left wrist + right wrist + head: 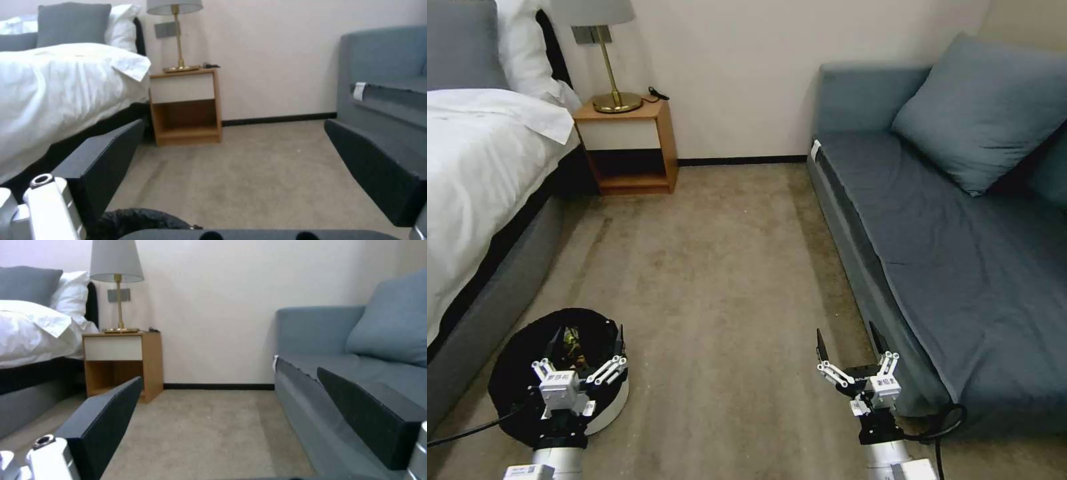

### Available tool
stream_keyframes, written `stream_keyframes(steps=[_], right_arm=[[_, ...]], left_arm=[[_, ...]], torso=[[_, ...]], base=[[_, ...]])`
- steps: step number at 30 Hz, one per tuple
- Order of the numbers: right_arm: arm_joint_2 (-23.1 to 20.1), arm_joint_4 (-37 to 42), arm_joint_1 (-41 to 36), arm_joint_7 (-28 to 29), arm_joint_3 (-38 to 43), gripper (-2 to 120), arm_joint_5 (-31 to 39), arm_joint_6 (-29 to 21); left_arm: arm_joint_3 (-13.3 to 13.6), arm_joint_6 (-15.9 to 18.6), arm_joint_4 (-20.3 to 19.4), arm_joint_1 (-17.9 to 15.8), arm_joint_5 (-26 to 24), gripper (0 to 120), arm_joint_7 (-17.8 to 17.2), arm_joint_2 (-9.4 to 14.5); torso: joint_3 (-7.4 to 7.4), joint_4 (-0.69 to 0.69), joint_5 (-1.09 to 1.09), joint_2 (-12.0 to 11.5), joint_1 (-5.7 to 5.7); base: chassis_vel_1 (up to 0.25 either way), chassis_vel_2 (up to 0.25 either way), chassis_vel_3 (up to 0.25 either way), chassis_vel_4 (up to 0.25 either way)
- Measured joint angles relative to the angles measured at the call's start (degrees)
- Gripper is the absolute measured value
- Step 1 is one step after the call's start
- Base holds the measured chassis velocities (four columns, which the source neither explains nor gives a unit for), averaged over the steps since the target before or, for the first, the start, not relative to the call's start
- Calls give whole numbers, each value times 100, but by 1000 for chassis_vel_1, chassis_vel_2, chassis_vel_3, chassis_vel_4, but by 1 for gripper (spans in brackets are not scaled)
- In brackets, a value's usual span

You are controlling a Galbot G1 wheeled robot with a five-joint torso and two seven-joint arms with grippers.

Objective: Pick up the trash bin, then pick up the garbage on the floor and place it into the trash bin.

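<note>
From the head we see our left gripper (586,345) spread wide, holding nothing, over the round white trash bin lined with crinkly black plastic (610,407); the bin stands upright on the beige carpet floor (720,267), mouth up, directly beneath that gripper. Our right gripper (850,341) hovers wide and empty beside the blue-grey fabric sofa (960,253).

At our left wrist, black liner (133,220) shows below the parted fingers (106,156).

At our right wrist, the fingers (106,413) stand wide apart over carpet.

Carpeted floor (720,280) under trash bin (610,400)
</note>
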Motion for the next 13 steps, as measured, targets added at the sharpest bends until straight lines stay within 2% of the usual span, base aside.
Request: stream_keyframes(steps=[13], right_arm=[[-3, 1, 2, 5, -2, 100, 5, 0]], left_arm=[[-10, 18, -1, -4, -12, 100, 0, 4]], torso=[[0, 0, 0, 0, 0]], base=[[0, 0, 0, 0]])
